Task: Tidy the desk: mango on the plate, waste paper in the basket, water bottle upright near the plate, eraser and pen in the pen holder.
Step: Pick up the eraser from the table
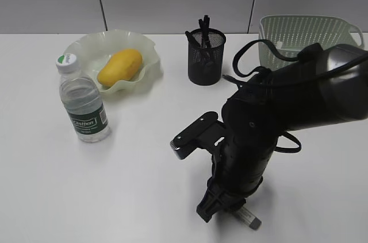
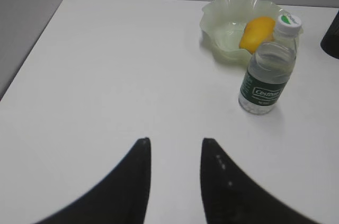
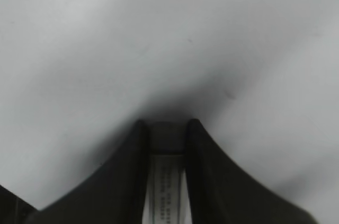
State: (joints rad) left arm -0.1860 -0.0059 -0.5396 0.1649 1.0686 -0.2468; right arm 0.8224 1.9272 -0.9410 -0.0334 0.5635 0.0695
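Note:
My right gripper (image 1: 225, 211) points down at the desk (image 1: 144, 197) near its front edge. Its jaws are closing around the eraser (image 1: 249, 219), a white printed block with a dark end (image 3: 168, 192). The left gripper (image 2: 175, 142) hangs open over bare desk, with nothing between its fingers. The mango (image 1: 119, 66) lies on the pale green plate (image 1: 146, 45) at the back left. Just in front of the plate the water bottle (image 1: 83, 102) stands upright. Dark pens (image 1: 202, 24) stick out of the black mesh pen holder (image 1: 206, 59). I cannot make out the waste paper.
The grey-green basket (image 1: 305, 30) stands at the back right, partly behind the right arm and its cables. A wall runs along the desk's far edge. The left wrist view also shows the bottle (image 2: 267, 75), mango (image 2: 256, 32) and plate (image 2: 222, 23).

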